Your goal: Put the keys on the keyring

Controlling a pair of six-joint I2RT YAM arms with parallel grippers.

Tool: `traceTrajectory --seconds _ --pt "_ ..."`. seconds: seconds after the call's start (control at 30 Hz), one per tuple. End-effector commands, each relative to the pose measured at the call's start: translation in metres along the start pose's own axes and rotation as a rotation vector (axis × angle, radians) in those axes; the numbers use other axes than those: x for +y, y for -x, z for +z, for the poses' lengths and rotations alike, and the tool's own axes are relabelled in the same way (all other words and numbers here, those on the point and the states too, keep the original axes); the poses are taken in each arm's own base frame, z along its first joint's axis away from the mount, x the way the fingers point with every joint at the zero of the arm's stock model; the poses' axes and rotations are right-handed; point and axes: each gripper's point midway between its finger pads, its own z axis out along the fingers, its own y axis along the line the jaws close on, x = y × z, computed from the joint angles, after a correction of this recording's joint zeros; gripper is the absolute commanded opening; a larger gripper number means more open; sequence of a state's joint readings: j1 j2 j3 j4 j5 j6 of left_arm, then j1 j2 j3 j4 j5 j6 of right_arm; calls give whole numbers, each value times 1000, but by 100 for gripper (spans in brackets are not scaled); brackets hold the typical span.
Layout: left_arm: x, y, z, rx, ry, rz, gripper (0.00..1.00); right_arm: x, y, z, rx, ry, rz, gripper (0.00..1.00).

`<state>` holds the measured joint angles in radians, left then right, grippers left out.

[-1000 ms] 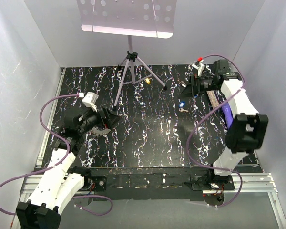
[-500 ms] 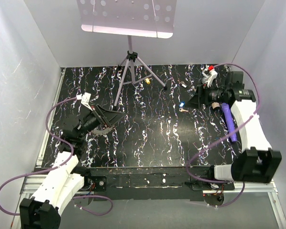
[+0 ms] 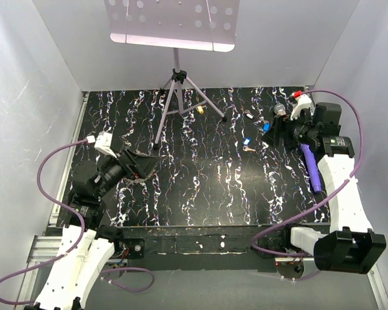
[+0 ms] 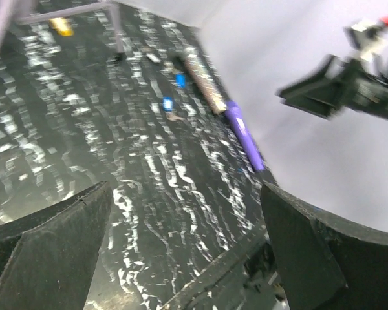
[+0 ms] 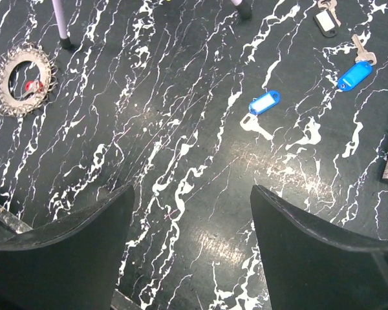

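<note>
The middle of the table (image 3: pixel 204 194) gives free passage; the tripod (image 3: pixel 178 97) straddles the far centre, keys (image 3: pixel 247 141) dot the far right.

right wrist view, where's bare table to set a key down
Widest free patch: the black marbled tabletop between the grey jagged metal keyring and the nearer blue-tagged key. Crowded at upper right, where the other blue-tagged key and the dark-tagged key lie.

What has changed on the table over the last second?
The right pincer pulled back rightward from over the keys, its elbow swinging toward the near edge; it holds nothing. The left pincer stayed open by the keyring while its arm shifted back slightly. Keys, keyring and purple tube have not moved.
</note>
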<state>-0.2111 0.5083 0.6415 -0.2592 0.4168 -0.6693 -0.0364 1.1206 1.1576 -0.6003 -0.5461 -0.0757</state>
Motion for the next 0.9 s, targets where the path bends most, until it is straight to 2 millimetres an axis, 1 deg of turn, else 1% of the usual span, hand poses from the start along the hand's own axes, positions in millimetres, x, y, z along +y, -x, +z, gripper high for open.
traceTrajectory --seconds 0.0,0.03,0.07,0.1,0.13,0.17,0.2,0.23,0.27,0.3,0.33,0.37,0.4,0.43,0.47,0.5,0.53,0.57,0.6,0.63,0.67,0.77,0.8,0.87 --pt "-51 -11 -7 66 -325 65 98 -2 26 -2 -64 -24 -34 80" --pt "-43 -10 -3 65 -277 51 98 -2 21 -3 -58 -22 -31 80" --pt "-26 -8 1 53 -173 38 98 -1 19 -3 -57 -22 -30 80" --pt "-1 -10 1 55 -28 18 98 -2 14 -2 -49 -23 -23 80" --pt "27 -5 -2 28 145 18 98 -3 14 -2 -48 -24 -22 80" --pt "54 -5 -10 19 300 19 98 -4 18 -4 -58 -30 -25 80" --pt "69 -5 -18 16 390 32 98 -7 26 -10 -80 -45 -29 80" --pt "67 -2 -18 7 383 53 98 -13 33 -14 -97 -66 -27 80" --pt "48 -2 -12 19 271 80 98 -20 39 -14 -101 -79 -20 80" --pt "24 -2 -7 21 126 100 98 -23 45 -10 -98 -76 -20 80" --pt "-8 -6 -3 38 -70 115 98 -25 50 1 -81 -61 -18 80" --pt "-36 -6 -3 38 -236 131 98 -22 57 12 -67 -38 -25 80" --pt "-54 -9 -5 59 -358 118 98 -22 64 22 -59 -23 -30 80" --pt "-59 -9 -4 67 -389 106 98 -23 68 26 -57 -19 -32 80" --pt "-48 -10 1 76 -326 89 98 -22 70 25 -62 -18 -36 80" --pt "-27 -9 6 72 -204 88 98 -19 61 22 -56 -18 -32 80" --pt "-1 -11 7 77 -51 72 98 -16 48 18 -45 -17 -24 80" --pt "26 -6 5 51 113 65 98 -11 39 13 -44 -17 -24 80" --pt "49 -6 -1 42 243 64 98 -7 32 7 -50 -19 -27 80" --pt "58 -6 -5 42 293 79 98 -4 26 3 -51 -19 -28 80" --pt "59 -5 -7 39 298 89 98 0 22 -3 -62 -21 -34 80" --pt "42 -8 -5 37 194 102 98 6 12 -12 -73 -22 -42 80" --pt "37 -8 -4 31 162 106 98 6 10 -11 -69 -22 -39 80" --pt "26 -9 -3 35 95 126 98 4 12 -9 -67 -21 -38 80"
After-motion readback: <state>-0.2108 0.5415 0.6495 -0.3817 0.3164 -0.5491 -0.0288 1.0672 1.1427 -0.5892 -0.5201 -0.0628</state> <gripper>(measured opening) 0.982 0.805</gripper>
